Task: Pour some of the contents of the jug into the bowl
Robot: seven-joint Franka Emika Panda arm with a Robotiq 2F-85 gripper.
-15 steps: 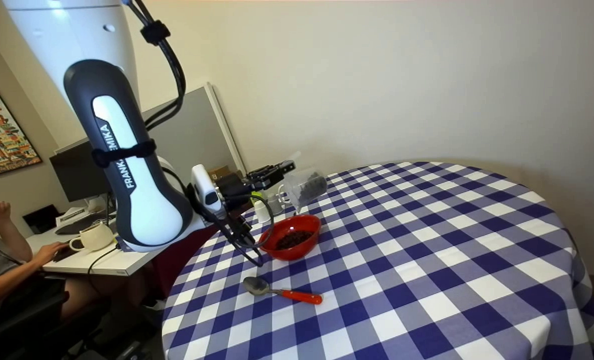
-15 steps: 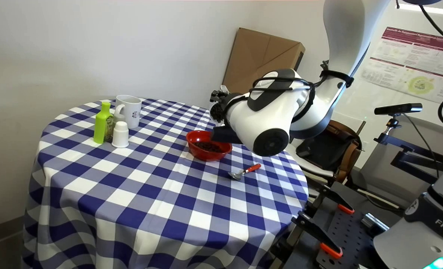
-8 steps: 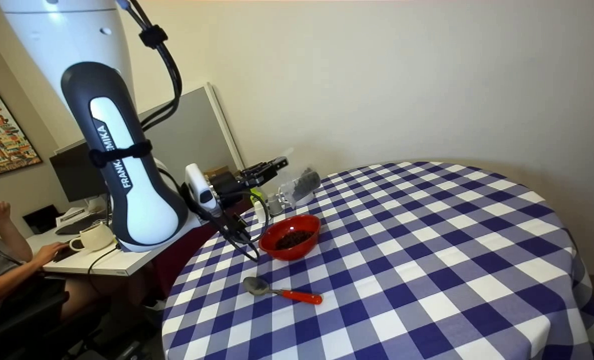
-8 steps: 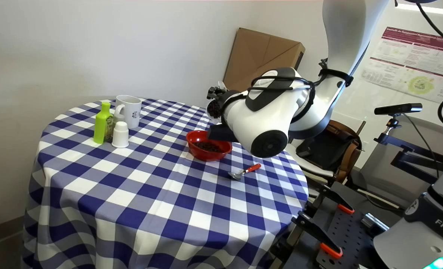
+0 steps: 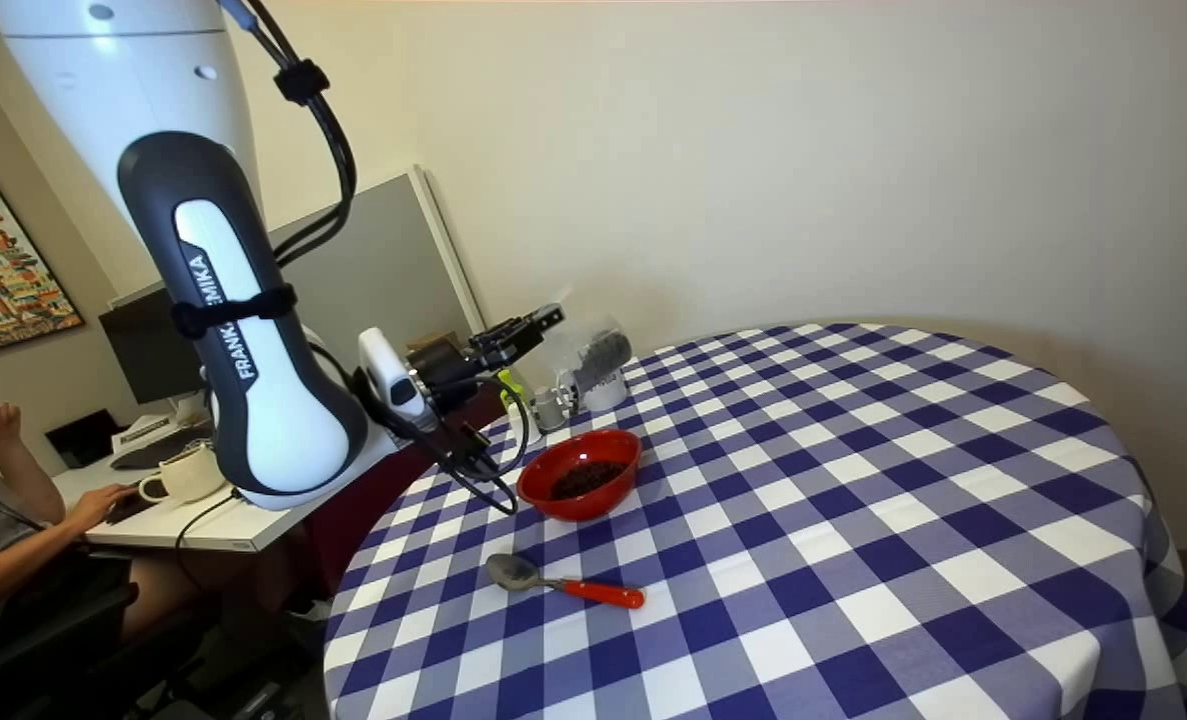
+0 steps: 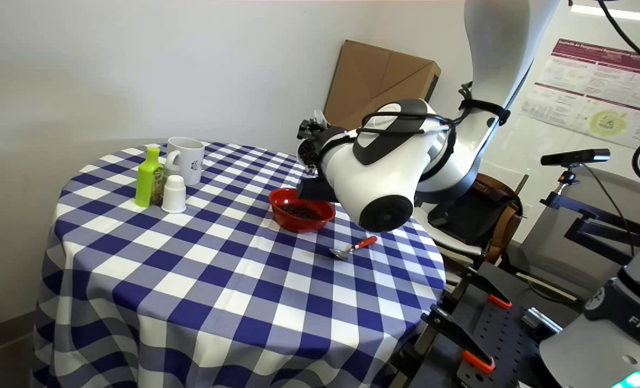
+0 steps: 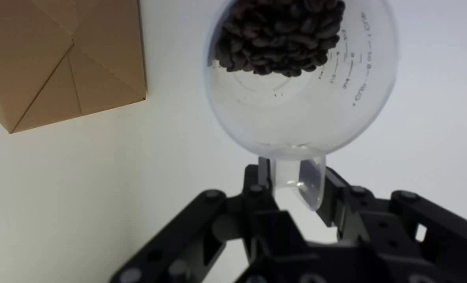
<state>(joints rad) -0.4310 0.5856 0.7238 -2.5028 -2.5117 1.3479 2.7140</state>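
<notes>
The round red bowl lay lower than the tilted clear plastic jug whose handle the black gripper pinched

Round bench under a blue-and-white checked cloth, the bowl upright on it; from the bowl, in an exterior view, the spoon lies at four o'clock, mug at ten, bottle and shaker side by side towards nine; in an exterior view a small grey thing stands at eleven

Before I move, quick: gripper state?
Gripper: closed, holding the clear jug by its handle.
</notes>
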